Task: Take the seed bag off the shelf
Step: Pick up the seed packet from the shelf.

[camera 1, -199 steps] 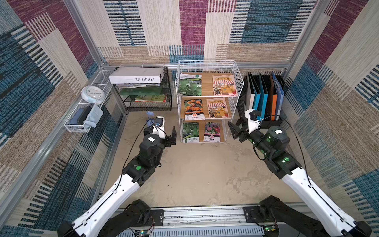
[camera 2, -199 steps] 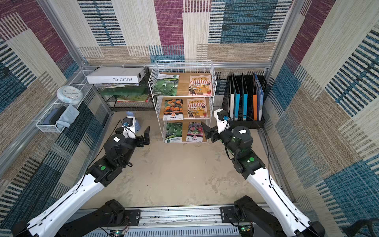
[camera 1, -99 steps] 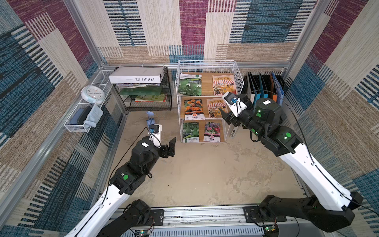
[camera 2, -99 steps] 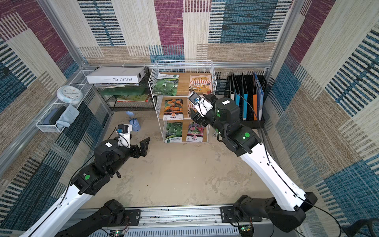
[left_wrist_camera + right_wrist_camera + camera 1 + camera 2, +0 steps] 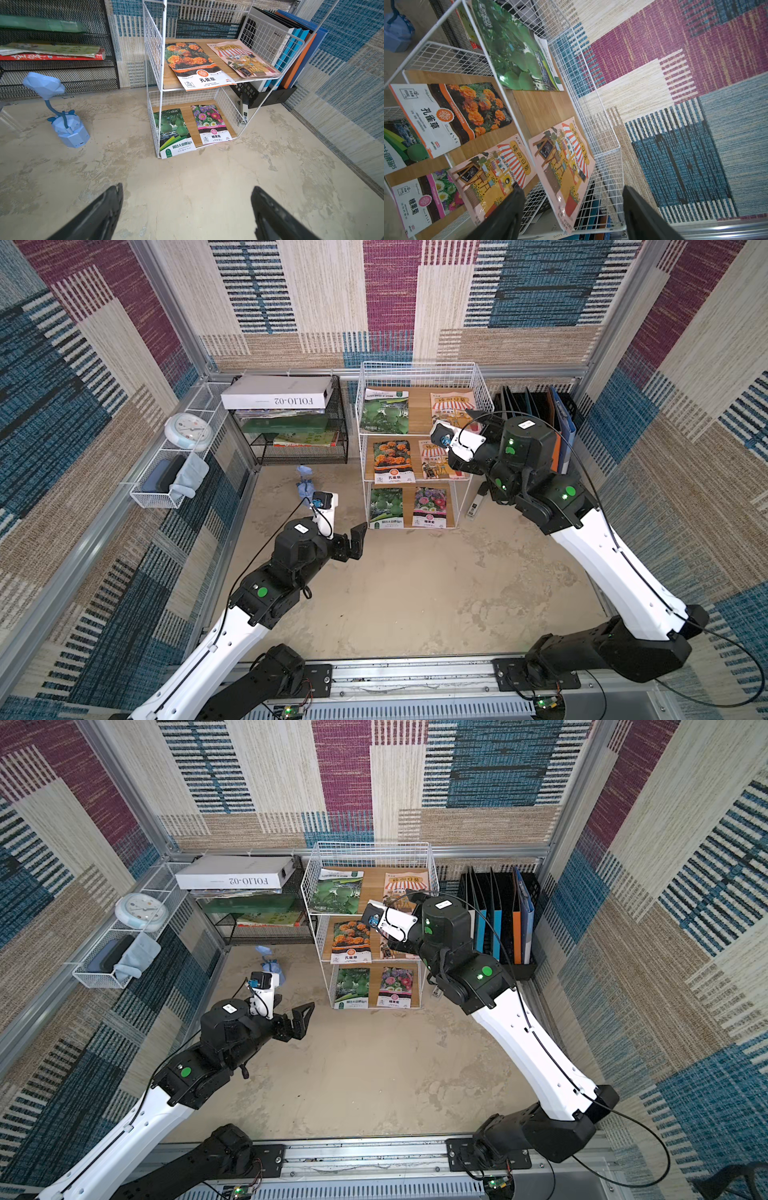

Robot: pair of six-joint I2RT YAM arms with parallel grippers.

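step: right gripper [image 5: 571, 189] hovers over pink seed bag [image 5: 560, 158], shelf [image 5: 419, 364] top tier
jaws: apart, empty (left gripper [image 5: 187, 187] likewise)
next: probably pinch bag's front edge

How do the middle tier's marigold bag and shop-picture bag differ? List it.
The marigold bag shows photographed orange flowers over a white label; the shop-picture bag is a pale pink drawing. The marigold bag lies nearer the black mesh rack, the shop-picture bag nearer the file holder. Both lie flat on the shelf, unheld.
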